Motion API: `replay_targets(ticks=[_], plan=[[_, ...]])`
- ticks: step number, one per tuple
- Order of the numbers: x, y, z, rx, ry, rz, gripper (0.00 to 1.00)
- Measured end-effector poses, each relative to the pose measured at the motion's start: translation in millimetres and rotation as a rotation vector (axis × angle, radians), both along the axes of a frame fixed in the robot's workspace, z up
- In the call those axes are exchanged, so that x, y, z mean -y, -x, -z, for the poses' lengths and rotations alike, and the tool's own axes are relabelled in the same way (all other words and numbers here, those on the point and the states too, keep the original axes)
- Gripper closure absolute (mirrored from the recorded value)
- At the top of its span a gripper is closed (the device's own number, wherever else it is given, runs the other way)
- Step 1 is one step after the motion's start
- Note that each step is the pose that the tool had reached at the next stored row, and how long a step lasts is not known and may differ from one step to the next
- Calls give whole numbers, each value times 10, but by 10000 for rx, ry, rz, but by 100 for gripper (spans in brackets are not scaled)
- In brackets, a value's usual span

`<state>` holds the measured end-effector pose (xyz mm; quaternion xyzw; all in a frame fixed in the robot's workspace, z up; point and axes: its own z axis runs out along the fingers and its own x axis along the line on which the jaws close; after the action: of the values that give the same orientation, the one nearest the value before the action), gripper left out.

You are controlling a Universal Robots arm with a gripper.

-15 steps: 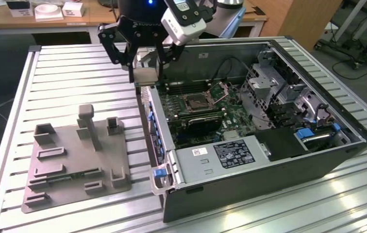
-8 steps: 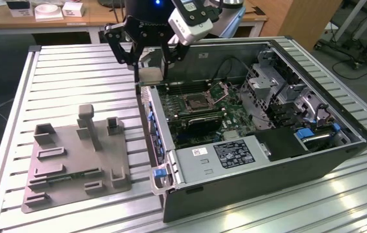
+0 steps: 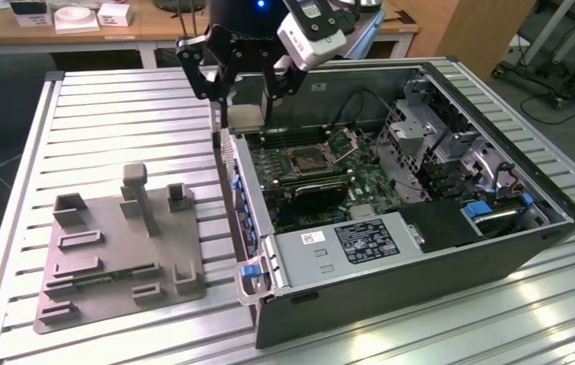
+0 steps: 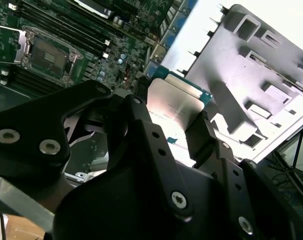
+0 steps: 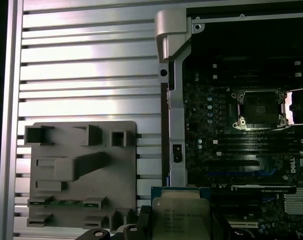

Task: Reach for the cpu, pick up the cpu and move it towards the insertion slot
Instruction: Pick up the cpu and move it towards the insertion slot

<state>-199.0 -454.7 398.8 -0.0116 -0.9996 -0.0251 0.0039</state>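
Pincer (image 3: 244,97) raised, fingers clamped inward

Gripper (image 3: 236,95): matte black, angular linkage fingers (image 4: 206,135) with silver screw heads. Black cylindrical wrist above with a small blue light. White-and-grey camera housing (image 3: 313,30) mounted beside the wrist.

No print is legible on the cpu (image 5: 180,217) or the case label (image 3: 366,240).

Lab: slatted aluminium bench (image 3: 115,114), opened computer case (image 3: 409,198)
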Motion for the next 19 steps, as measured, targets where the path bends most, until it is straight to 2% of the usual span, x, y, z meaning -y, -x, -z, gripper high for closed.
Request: replay_targets(ticks=[13,19], plan=[[0,-188,4,0,0,0,46],[0,-359,10,0,0,0,46]])
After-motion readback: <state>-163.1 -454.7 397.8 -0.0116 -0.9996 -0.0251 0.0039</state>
